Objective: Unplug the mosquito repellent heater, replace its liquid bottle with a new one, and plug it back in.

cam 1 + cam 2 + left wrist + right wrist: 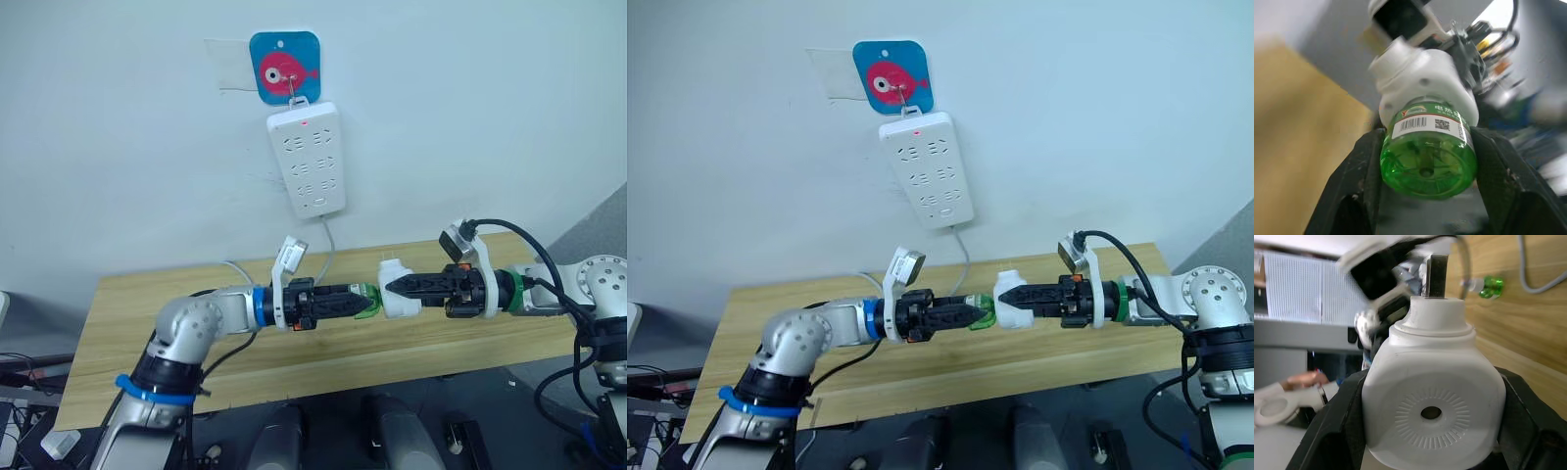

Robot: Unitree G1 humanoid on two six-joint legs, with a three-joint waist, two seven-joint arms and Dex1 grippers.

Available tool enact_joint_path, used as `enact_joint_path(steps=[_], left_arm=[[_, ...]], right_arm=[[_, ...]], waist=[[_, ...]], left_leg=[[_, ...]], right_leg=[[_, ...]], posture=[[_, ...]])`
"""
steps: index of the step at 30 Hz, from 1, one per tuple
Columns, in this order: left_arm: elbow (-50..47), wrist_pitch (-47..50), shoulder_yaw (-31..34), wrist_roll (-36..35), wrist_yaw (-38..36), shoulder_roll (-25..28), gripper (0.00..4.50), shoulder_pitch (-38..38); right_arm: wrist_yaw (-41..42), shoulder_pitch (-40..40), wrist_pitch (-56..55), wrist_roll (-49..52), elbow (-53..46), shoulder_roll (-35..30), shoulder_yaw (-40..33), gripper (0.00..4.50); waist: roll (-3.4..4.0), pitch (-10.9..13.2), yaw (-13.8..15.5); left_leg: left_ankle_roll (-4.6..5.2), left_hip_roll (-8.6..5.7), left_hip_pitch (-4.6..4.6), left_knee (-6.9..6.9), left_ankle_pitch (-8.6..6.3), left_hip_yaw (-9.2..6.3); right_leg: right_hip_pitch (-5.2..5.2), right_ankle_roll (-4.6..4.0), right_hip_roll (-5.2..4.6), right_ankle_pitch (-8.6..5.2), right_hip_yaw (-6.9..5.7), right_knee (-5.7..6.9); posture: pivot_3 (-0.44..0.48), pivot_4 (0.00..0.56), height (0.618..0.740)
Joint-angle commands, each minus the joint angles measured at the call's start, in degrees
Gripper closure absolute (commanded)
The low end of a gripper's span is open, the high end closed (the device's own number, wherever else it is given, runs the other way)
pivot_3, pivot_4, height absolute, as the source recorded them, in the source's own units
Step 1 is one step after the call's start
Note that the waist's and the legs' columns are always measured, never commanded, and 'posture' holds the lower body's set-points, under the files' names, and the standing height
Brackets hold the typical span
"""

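Above the wooden table [294, 357] the two grippers meet in mid-air. My right gripper [392, 288] is shut on the mosquito repellent heater [400, 294], a small white rounded unit with its plug prongs pointing up. The right wrist view shows its round vent hole [1431, 413]. My left gripper [364, 302] is shut on a green liquid bottle [1427, 159] whose neck sits in the heater's [1422, 81] underside. I cannot tell how far it is screwed in. A second green bottle [1488, 284] lies on the table behind.
A long white power strip [307, 162] with a red light hangs on the wall from a blue fish hook [284, 67]. Its grey cable [328, 250] drops to the table behind the grippers. The table's front edge lies just below both arms.
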Motion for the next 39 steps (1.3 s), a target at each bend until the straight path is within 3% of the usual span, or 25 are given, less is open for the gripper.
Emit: enact_joint_path(steps=[1, 2, 9, 12, 16, 18, 21, 24, 30, 39], left_arm=[[5.7, 8.9, 4.8, -5.7, 5.4, -0.2, 2.2, -1.5], [6.1, 10.4, 4.7, -6.2, 5.4, -0.3, 2.2, -1.8], [5.7, 11.4, 7.5, -6.1, 7.5, -2.3, 0.05, -3.4], [2.6, 7.5, 8.3, -3.0, 5.3, -0.3, 0.0, -3.8], [-10.5, -6.0, 6.1, 7.4, -3.5, 6.8, 0.0, -2.3], [-16.7, -10.8, 4.5, 10.8, -9.0, 10.8, 0.0, 0.6], [-25.8, -27.5, -0.4, 23.1, -19.0, 16.6, 0.0, 8.3], [-26.3, -50.9, -2.2, 37.9, -18.8, 13.4, 0.0, 13.7], [-16.2, -84.4, -7.0, 56.8, -15.7, 4.6, 0.0, 15.9], [-2.5, -100.1, -10.0, 63.9, -11.1, -1.9, 0.0, 10.6]], right_arm=[[3.3, -0.7, 1.0, -1.2, -2.3, -1.0, -0.9, 1.51], [3.6, -0.8, 1.0, -1.5, -2.3, -1.0, -0.8, 1.51], [3.5, -0.3, 0.1, -0.6, -1.9, -1.1, -1.0, 1.51], [2.7, 0.8, -0.9, 0.8, -1.4, -1.3, -1.3, 1.51], [2.2, 1.5, -1.8, 1.7, 1.5, -1.9, -2.1, 1.51], [2.6, 1.5, -1.6, 0.8, 2.4, -1.9, -2.3, 1.51], [2.5, 1.2, -1.6, 0.0, 4.1, -1.5, -2.2, 1.51], [2.9, 0.9, -1.2, 0.0, 4.6, -1.2, -2.1, 1.51], [2.4, 0.1, -0.6, 1.9, 4.4, -0.9, -1.3, 1.51], [0.2, -0.9, -1.1, 5.6, 3.7, -1.0, 0.3, 1.51]], waist=[[0.0, 0.0, 0.0], [0.0, 0.0, 0.0], [0.0, 0.0, 0.4], [0.0, 0.0, 0.5], [0.01, 0.0, 0.6], [0.02, 0.0, 0.7], [0.03, 0.0, 0.8], [0.04, 0.0, 1.5], [0.04, 0.0, 3.1], [0.02, 0.0, 3.0]], left_leg=[[0.0, 0.0, -0.01, -0.01, 0.0, 0.01], [-0.01, 0.0, -0.01, -0.01, 0.0, 0.04], [-0.03, -0.01, 0.02, 0.0, 0.01, 0.13], [-0.03, -0.01, 0.03, -0.03, 0.01, 0.21], [-0.05, 0.0, 0.02, -0.09, 0.02, 0.39], [-0.05, -0.01, 0.04, -0.12, 0.01, 0.49], [-0.02, -0.02, 0.09, -0.17, -0.02, 0.75], [-0.01, -0.03, 0.07, -0.18, -0.03, 0.77], [0.0, -0.05, 0.04, -0.06, -0.01, 0.76], [0.09, -0.07, -0.04, 0.02, -0.05, 0.84]], right_leg=[[-0.01, 0.0, 0.0, 0.0, 0.01, -0.01], [-0.01, -0.01, -0.01, 0.01, 0.04, 0.0], [-0.04, -0.06, -0.04, 0.03, 0.18, 0.02], [-0.06, -0.26, -0.05, 0.15, 0.25, 0.0], [-0.17, -0.34, -0.06, 0.2, 0.4, 0.02], [-0.17, -0.35, -0.1, 0.2, 0.48, -0.01], [-0.18, -0.34, -0.14, 0.2, 0.66, -0.09], [-0.19, -0.35, -0.18, 0.2, 0.67, -0.12], [-0.15, -0.32, -0.42, 0.32, 0.6, -0.12], [-0.14, -0.16, -0.43, 0.41, 0.53, -0.14]], posture=[[-0.051, 0.222, 0.74], [-0.051, 0.222, 0.74], [-0.054, 0.215, 0.74], [-0.047, 0.199, 0.74], [-0.026, 0.196, 0.74], [-0.021, 0.196, 0.74], [-0.011, 0.199, 0.74], [-0.001, 0.198, 0.74], [-0.002, 0.207, 0.74], [-0.022, 0.212, 0.74]])
